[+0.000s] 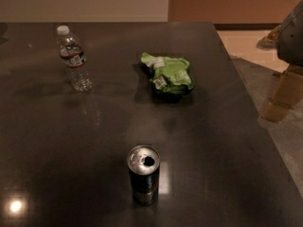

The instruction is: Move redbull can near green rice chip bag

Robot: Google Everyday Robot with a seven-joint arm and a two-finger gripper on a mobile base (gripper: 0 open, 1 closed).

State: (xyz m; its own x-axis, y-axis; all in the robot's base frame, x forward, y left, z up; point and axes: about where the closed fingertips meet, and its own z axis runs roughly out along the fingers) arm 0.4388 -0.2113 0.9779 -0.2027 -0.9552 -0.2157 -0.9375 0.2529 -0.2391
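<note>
The move looks barely begun: the redbull can (143, 174) stands upright at lower centre of the frame, well apart from the green rice chip bag (169, 74) lying above centre. The gripper (283, 92) hangs at the right edge, far from both; it is open

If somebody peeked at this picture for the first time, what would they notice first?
The bright green rice chip bag pops out most, lying on the dark table toward its far middle. Next comes the redbull can, standing upright alone near the front, and a clear water bottle stands far left. The gripper hangs at the right, beyond the table's edge, away from everything.
</note>
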